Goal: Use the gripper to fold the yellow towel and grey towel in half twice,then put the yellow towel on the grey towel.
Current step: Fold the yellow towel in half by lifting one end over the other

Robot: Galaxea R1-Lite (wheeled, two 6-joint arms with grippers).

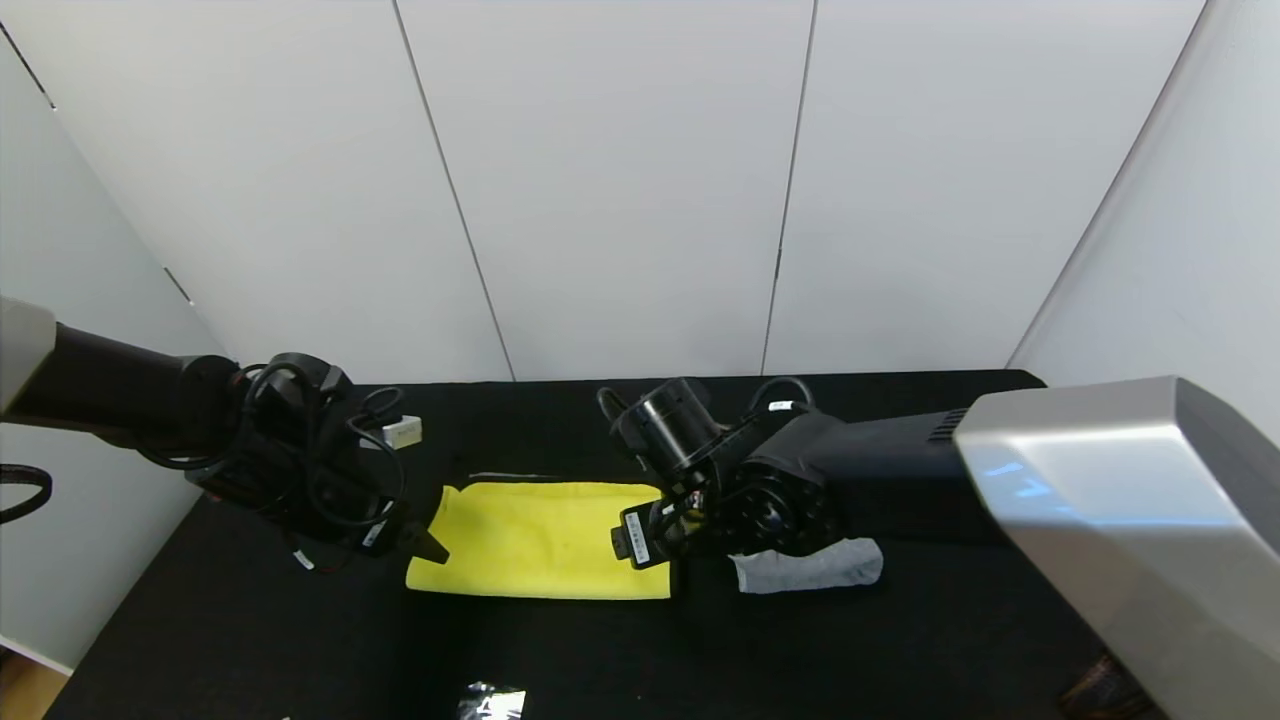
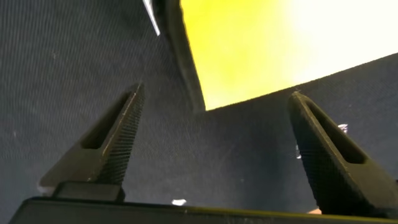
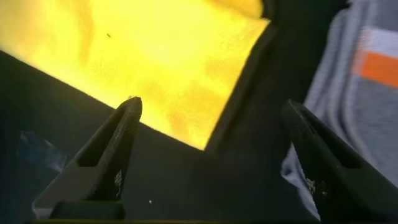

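The yellow towel (image 1: pixel 545 540) lies flat as a wide rectangle at the lower centre of the head view on the black surface (image 1: pixel 250 640), and the grey towel (image 1: pixel 810 565) sits folded just to its right, mostly hidden under the right arm. The left pincer (image 1: pixel 425 540) hovers at the yellow towel's left edge with jaws spread wide and empty; the right pincer (image 1: pixel 660 535) is at its right edge, equally wide and holding nothing. Both cloths look soft, light and limp (the grey one thicker), so a pinch at a corner should lift them, though loose layers may sag or slip. The yellow towel's near corners look best to take hold of. Open room lies toward the bottom of the frame; the white wall (image 1: pixel 620 190) closes off the top.
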